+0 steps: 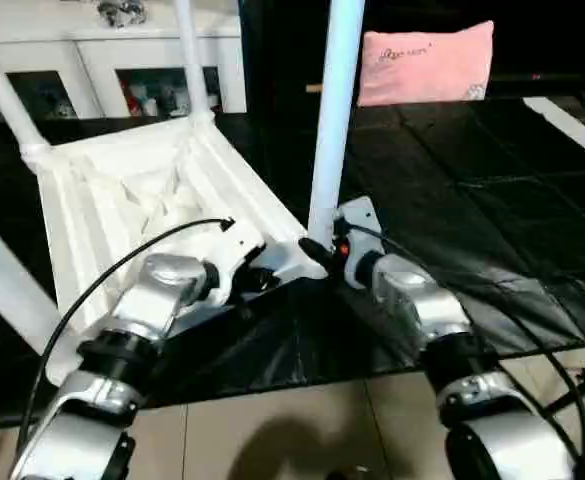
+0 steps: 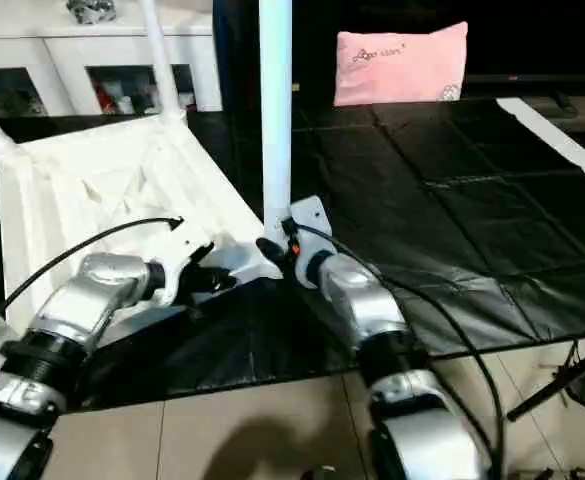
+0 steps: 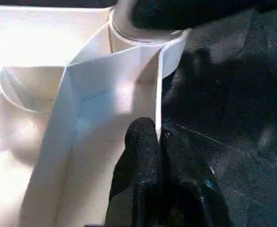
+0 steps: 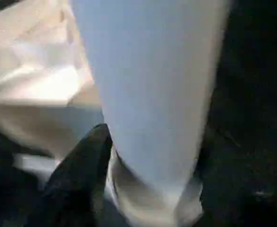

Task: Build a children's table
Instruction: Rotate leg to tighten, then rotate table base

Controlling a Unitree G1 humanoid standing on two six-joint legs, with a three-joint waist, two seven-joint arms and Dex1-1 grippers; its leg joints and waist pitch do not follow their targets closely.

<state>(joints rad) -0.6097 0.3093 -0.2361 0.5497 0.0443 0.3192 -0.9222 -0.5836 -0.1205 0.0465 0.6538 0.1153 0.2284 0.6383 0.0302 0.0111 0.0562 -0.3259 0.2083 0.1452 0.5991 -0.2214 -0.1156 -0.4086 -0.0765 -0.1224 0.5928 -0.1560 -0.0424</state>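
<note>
The white tabletop [image 1: 122, 200] lies upside down on a black mat, ribbed underside facing up. A leg stands in each corner socket: two at the back [image 1: 194, 60] [image 1: 2, 95] and one at the near left [image 1: 2, 280]. The fourth leg [image 1: 334, 120] stands upright in the near right corner socket. My left gripper [image 1: 262, 280] is shut on the thin rim wall of the tabletop just beside that corner; in the left wrist view its fingers [image 3: 143, 142] pinch the white edge. My right gripper [image 1: 322, 252] sits at the foot of the fourth leg [image 4: 152, 94], right above the socket.
The black mat [image 1: 472, 200] stretches away to the right and behind. A pink pillow [image 1: 427, 62] leans at the back, a white glass-door cabinet [image 1: 102, 60] stands behind the tabletop, and a white strip [image 1: 572, 125] lies far right. Tiled floor [image 1: 272, 430] is nearest me.
</note>
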